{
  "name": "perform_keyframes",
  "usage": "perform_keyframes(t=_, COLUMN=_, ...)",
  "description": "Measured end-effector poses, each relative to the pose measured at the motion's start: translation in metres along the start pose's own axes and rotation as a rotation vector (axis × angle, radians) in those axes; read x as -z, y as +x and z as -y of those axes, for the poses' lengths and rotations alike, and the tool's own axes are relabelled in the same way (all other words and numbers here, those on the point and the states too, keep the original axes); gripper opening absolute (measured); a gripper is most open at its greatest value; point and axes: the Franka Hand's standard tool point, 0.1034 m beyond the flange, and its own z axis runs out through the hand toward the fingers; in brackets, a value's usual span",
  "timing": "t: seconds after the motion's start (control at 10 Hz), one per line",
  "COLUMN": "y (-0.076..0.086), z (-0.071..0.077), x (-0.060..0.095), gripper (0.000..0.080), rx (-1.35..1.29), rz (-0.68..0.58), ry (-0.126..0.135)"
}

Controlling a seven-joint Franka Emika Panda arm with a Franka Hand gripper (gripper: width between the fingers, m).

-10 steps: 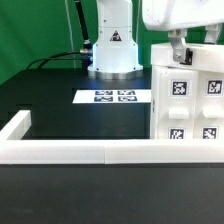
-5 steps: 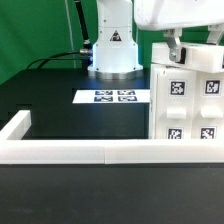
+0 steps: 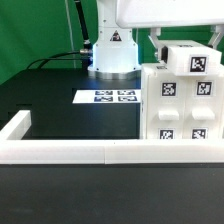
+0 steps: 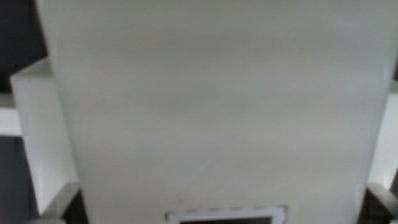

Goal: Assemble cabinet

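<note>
One white cabinet [image 3: 182,100] stands upright at the worktop's front edge, toward the exterior view's right, touching the low border wall [image 3: 70,152]. The gripper [image 3: 157,40] sits at its top; the jaws clamp its top block.

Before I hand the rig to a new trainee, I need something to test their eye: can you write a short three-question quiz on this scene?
1. True or false: the marker board lies on the black table to the exterior view's left of the cabinet.
2. What does the cabinet stand against at the front? A) the low white border wall B) the robot base C) the black cables
3. Can the pincer's state be read from either view?

Key: 1 true. 2 A. 3 Yes: the cabinet's white face fills the wrist view and the pincer's fingers show clamped on either side of it.
</note>
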Motion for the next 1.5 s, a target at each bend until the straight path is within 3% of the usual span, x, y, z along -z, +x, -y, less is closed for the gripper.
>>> perform_keyframes(t=0.5, y=-0.005, z=0.012, x=-0.001, gripper=0.0553, rx=-0.601, rz=-0.014, ry=0.006)
perform_keyframes(t=1.2, y=-0.006, z=0.017, x=-0.002, gripper=0.0553, rx=-1.003, rz=-0.006, ry=0.019)
perform_keyframes(t=1.5, y=-0.01, z=0.022, x=-0.002, gripper=0.0553, rx=-1.345, rz=0.006, ry=0.027)
